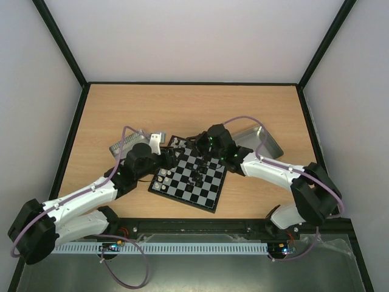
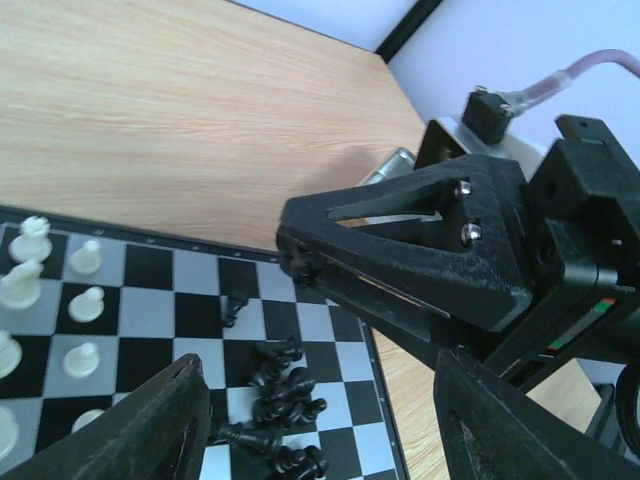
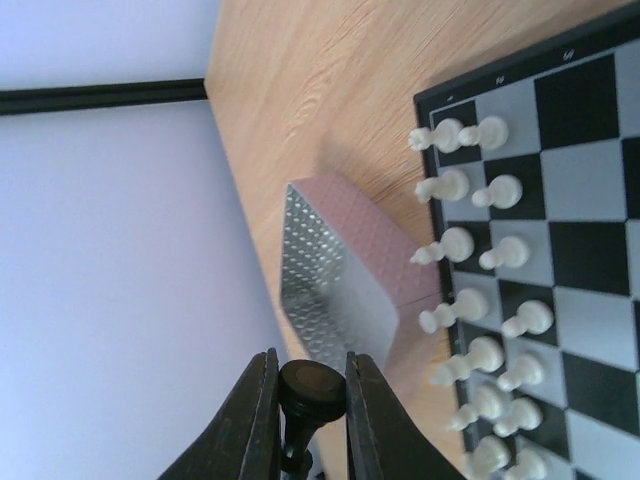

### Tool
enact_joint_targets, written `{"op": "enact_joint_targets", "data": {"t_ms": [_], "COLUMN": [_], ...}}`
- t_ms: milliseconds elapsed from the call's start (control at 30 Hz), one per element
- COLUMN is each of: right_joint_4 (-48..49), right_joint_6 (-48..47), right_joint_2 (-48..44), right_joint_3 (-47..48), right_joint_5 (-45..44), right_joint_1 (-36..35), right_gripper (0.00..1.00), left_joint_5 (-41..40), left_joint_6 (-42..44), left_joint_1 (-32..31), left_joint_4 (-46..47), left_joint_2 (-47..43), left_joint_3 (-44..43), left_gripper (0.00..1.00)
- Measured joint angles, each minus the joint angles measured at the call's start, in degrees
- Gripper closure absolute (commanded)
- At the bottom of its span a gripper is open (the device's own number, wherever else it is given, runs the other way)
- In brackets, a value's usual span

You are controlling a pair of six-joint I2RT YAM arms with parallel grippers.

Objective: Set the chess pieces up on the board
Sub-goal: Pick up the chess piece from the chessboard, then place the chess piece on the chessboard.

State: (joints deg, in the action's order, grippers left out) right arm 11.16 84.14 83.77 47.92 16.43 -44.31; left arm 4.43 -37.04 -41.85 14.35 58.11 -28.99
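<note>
Pale wooden bench (image 1: 182,109) under white walls carries the board (image 1: 189,177) at its middle, between your two arms. You seem to be placing black: your right jaws are closed on a black piece (image 3: 311,390) over the board's far edge, and your left jaws stand apart and empty above the heap of black pieces (image 2: 280,395). White pieces (image 3: 470,245) stand in two rows along one edge. Next, pick a free square on the opposite side and lower the piece upright.

The wooden table (image 1: 182,103) bears the board (image 1: 204,193), left tray (image 1: 123,146) and right tray (image 1: 262,137).
</note>
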Motion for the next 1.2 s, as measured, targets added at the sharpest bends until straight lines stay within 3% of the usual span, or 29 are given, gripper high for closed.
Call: {"op": "enact_joint_targets", "data": {"t_ms": [300,567,733,933,1200], "right_joint_4": [4.7,7.1,7.54,8.66,9.64], "right_joint_6": [10.16,12.63,12.98,13.81,14.27], "right_joint_2": [-5.75,-6.03,-6.03,-6.03,-6.03], "right_joint_3": [-4.94,-7.65,-8.24,-8.33,-8.66], "right_joint_5": [2.29,4.24,5.16,5.66,5.99], "right_joint_1": [0.0,0.0,0.0,0.26,0.39], "right_gripper": [0.96,0.97,0.97,0.97,0.98], "left_joint_5": [-1.07,-1.81,-1.44,-1.22,-0.35], "left_joint_6": [-0.87,-1.03,-0.68,-0.59,-0.17], "left_joint_1": [-2.86,-3.41,-3.52,-3.52,-3.58], "left_joint_4": [5.09,9.86,12.46,13.25,14.08], "left_joint_2": [4.61,6.47,7.78,9.33,9.94], "left_joint_3": [0.02,0.0,0.0,0.0,0.0], "left_gripper": [0.59,0.57,0.62,0.75,0.86]}}
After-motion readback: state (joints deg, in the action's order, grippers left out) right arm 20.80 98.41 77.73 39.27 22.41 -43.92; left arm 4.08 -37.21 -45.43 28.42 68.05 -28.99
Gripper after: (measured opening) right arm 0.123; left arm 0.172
